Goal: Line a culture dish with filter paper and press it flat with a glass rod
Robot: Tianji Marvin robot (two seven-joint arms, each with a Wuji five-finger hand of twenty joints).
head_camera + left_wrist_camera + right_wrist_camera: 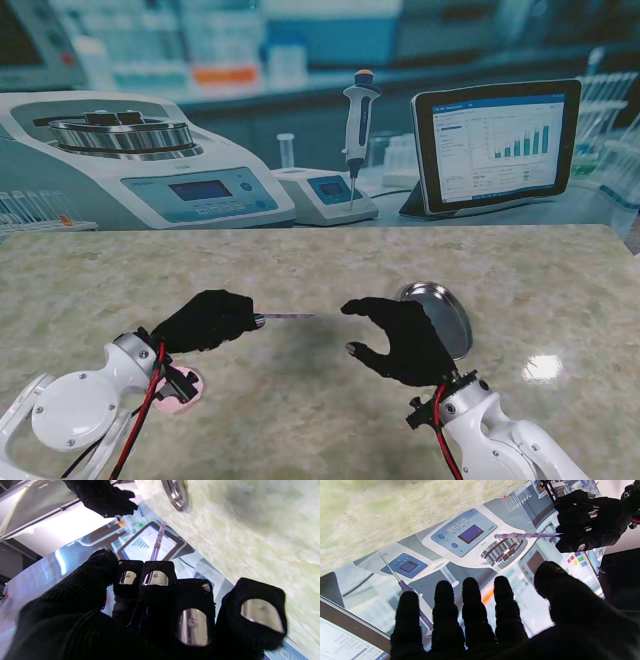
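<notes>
The left hand (208,320) holds a glass rod (290,317) level above the marble table (300,260), fingers (155,577) closed around one end. The right hand (405,340) hovers beside the rod's free tip, fingers (472,605) spread and holding nothing. A culture dish (445,315) sits just behind that hand, toward the table's right edge.

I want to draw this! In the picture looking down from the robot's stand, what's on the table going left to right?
Pink round thing under the left wrist → black-gloved left hand → thin clear glass rod → black-gloved right hand → round shiny metal dish.
</notes>
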